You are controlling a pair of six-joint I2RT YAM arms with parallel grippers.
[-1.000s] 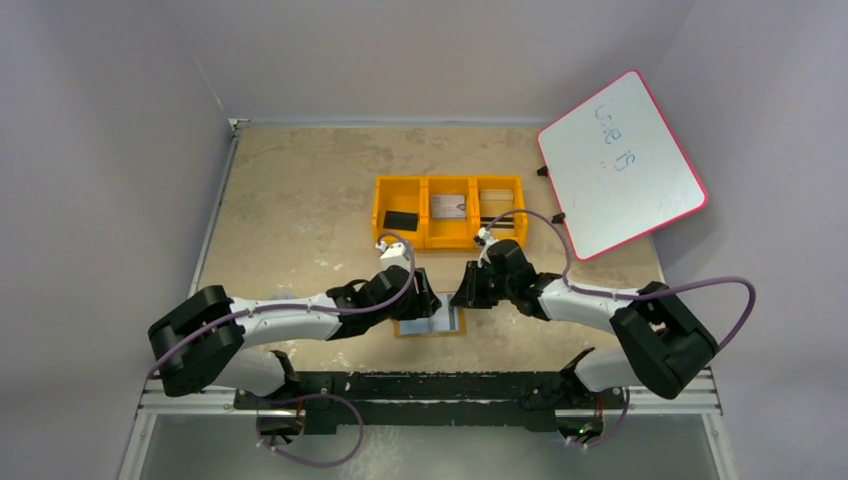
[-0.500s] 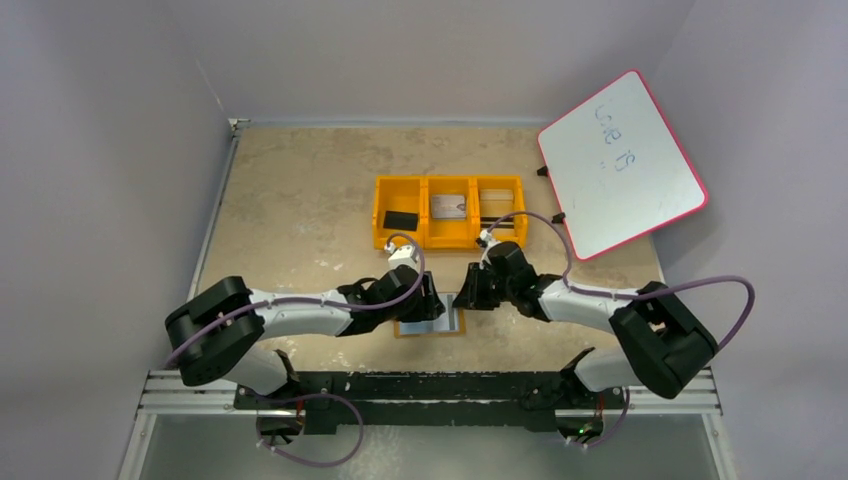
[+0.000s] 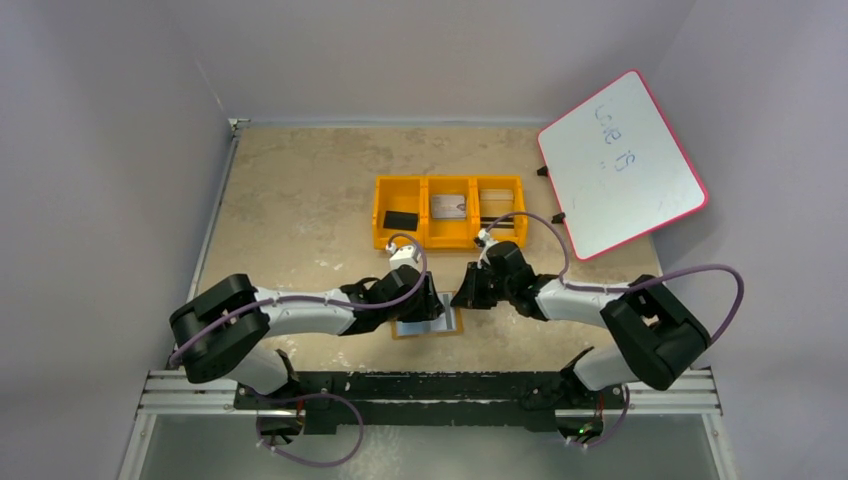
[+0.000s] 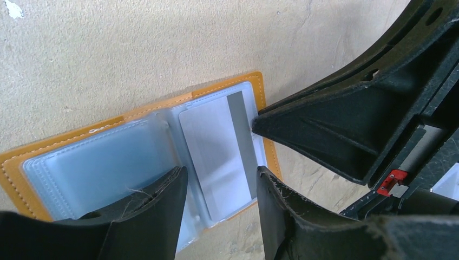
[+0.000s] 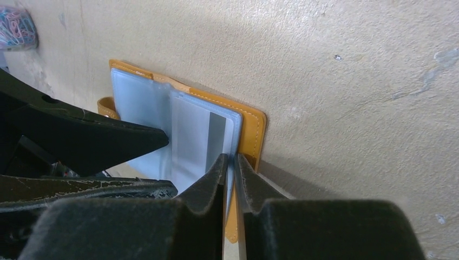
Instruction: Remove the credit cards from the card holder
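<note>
Working down from the table (image 3: 300,200), I count one whiteboard (image 3: 620,165) propped at 2 o'clock, one orange tray (image 3: 450,243) of three compartments at 12, and one card holder (image 4: 97,168) lying open at 6, within both arms' reach. My left gripper (image 4: 221,179) hangs half open astride its clear pockets, grasping nothing; I judge it is there to pin the holder down. My right gripper (image 5: 230,162) has its jaws a slit apart at the holder's 3 o'clock edge, seemingly nipping the edge of the clear pocket around the one credit card (image 4: 216,151) showing.
</note>
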